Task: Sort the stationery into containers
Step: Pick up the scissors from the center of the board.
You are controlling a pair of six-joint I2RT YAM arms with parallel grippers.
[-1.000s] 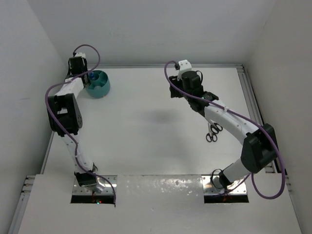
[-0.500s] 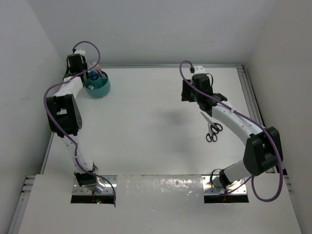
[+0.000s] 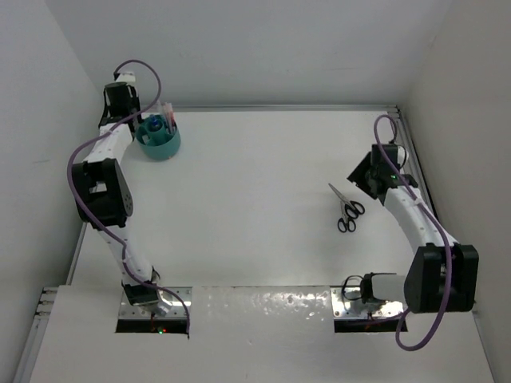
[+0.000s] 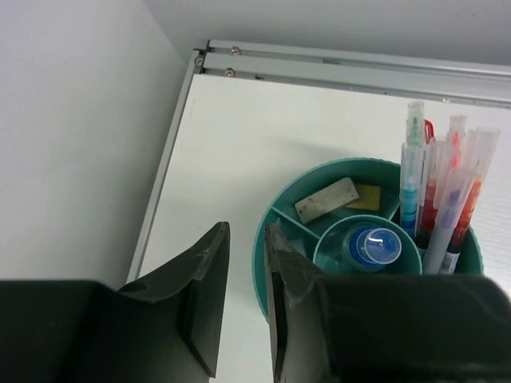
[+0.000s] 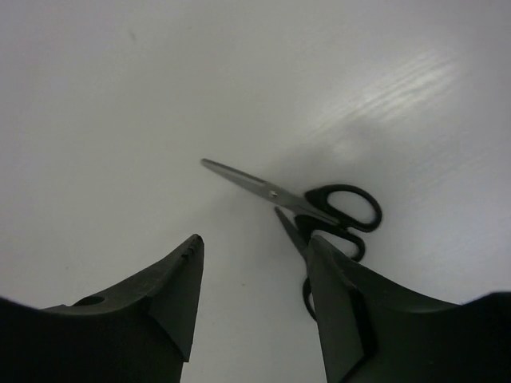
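Your right gripper (image 5: 254,239), jaws moderately wide and empty, is the nearer one: the scissors (image 5: 295,203) lie just ahead at 1 o'clock. Blades point to 10, handles to 4.

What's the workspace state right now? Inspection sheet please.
Surface: white table, no spills seen.
Job's things: teal tub at far left holds pens, blue-capped bottle and eraser; scissors lie flat on the table, blades closed, not yet sorted.
Clutter: nothing seen.
Grippers: left gripper slightly open, empty, raised beside the tub; right gripper open, empty, near the scissors, not touching.
Cables: purple cables loop along both arms, clear of the items.
Surroundings: white walls; metal rail at the far edge.
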